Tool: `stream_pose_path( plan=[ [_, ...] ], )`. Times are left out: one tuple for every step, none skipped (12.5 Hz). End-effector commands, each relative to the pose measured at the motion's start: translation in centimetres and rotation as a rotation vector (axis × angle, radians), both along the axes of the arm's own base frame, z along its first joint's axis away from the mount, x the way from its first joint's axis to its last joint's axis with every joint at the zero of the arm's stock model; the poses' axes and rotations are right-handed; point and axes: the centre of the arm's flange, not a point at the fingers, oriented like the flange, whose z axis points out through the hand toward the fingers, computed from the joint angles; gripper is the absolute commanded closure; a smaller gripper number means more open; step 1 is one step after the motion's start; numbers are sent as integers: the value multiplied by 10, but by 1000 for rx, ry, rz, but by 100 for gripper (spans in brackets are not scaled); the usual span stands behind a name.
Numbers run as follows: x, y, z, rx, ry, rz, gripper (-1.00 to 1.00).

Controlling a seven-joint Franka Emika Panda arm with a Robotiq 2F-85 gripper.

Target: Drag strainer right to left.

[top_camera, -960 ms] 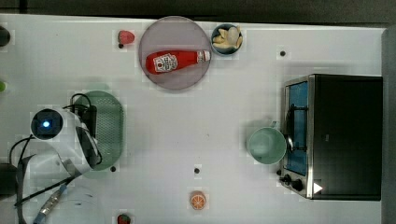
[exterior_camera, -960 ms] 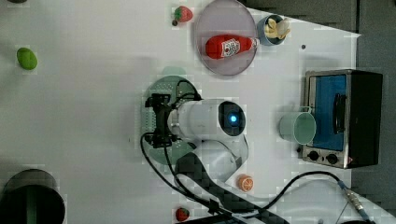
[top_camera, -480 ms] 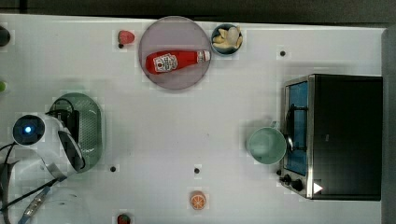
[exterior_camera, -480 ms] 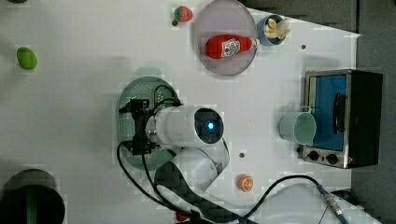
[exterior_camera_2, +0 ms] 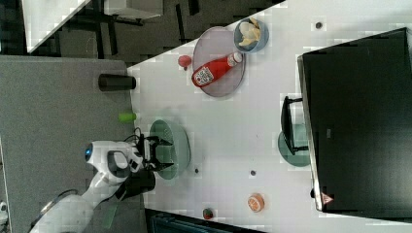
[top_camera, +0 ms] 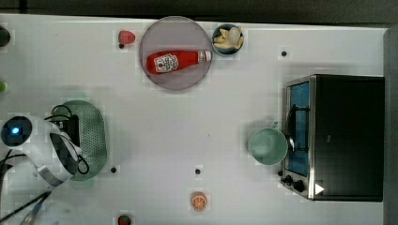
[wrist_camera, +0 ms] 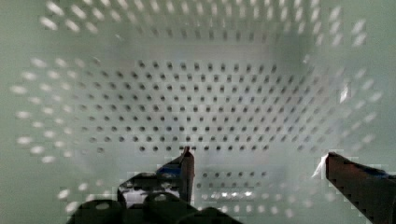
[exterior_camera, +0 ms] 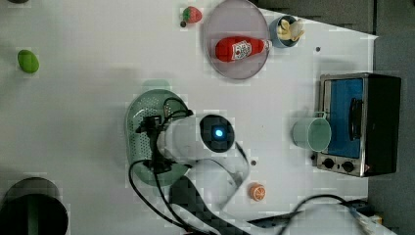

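In the top view, the mint-green strainer [top_camera: 89, 138] lies near the left edge of the white desk [top_camera: 187, 117], with the arm's white wrist covering its left side; a grey-purple plate [top_camera: 174, 75] carrying a ketchup bottle [top_camera: 176, 61] sits at the far middle, and a mint-green cup [top_camera: 267, 146] stands just beside the toaster oven [top_camera: 335, 137] on the top view's right. In the left view, the strainer [exterior_camera: 139, 139] sits left of centre, the wrist over its right half, well apart from the plate [exterior_camera: 230, 68]. In the right view, the pincer [exterior_camera_2: 159, 154] hangs over the strainer [exterior_camera_2: 176, 145], its 2 fingers spread. In the wrist view, the pincer [wrist_camera: 257, 161] stands spread wide inside the perforated strainer [wrist_camera: 201, 93] bowl, holding nothing.
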Motion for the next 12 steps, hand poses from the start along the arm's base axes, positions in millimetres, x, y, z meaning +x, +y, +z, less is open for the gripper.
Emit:
stream_pose_path(
  plan=[
    [65, -54, 135, 50, -119, 90, -100],
    [77, -81, 173, 49, -138, 117, -100],
    [89, -115, 210, 46, -156, 151, -100],
    [97, -153, 243, 37, -166, 199, -100],
    [102, -195, 275, 27, -177, 257, -100],
    [104, -235, 305, 26, -190, 313, -100],
    [102, -275, 332, 31, -207, 366, -100],
    [98, -317, 354, 30, -209, 420, -100],
    [90, -358, 371, 23, -199, 486, -100],
    [83, -393, 385, 18, -195, 548, -100],
    [76, -424, 396, 8, -202, 601, -100],
    [70, -451, 404, -7, -210, 641, -100]
  ],
)
